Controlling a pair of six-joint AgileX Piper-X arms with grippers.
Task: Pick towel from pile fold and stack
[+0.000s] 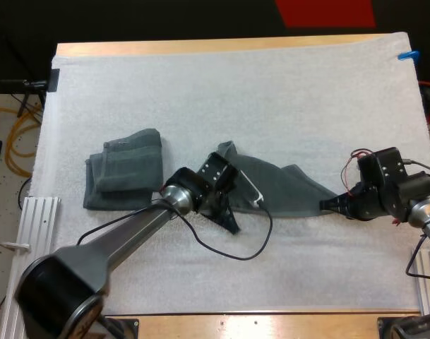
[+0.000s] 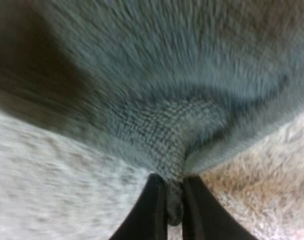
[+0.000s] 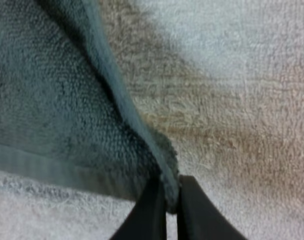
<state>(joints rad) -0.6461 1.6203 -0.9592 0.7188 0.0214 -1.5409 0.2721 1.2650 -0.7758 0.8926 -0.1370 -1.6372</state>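
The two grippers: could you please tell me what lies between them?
In the high view the towel spans that stretch, over the white mat; the left gripper and right gripper are each shut on it.

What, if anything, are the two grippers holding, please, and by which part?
Both hold the same towel, stretched between them. The left gripper pinches a bunched fold at one end, and the right gripper pinches a hemmed corner at the other.
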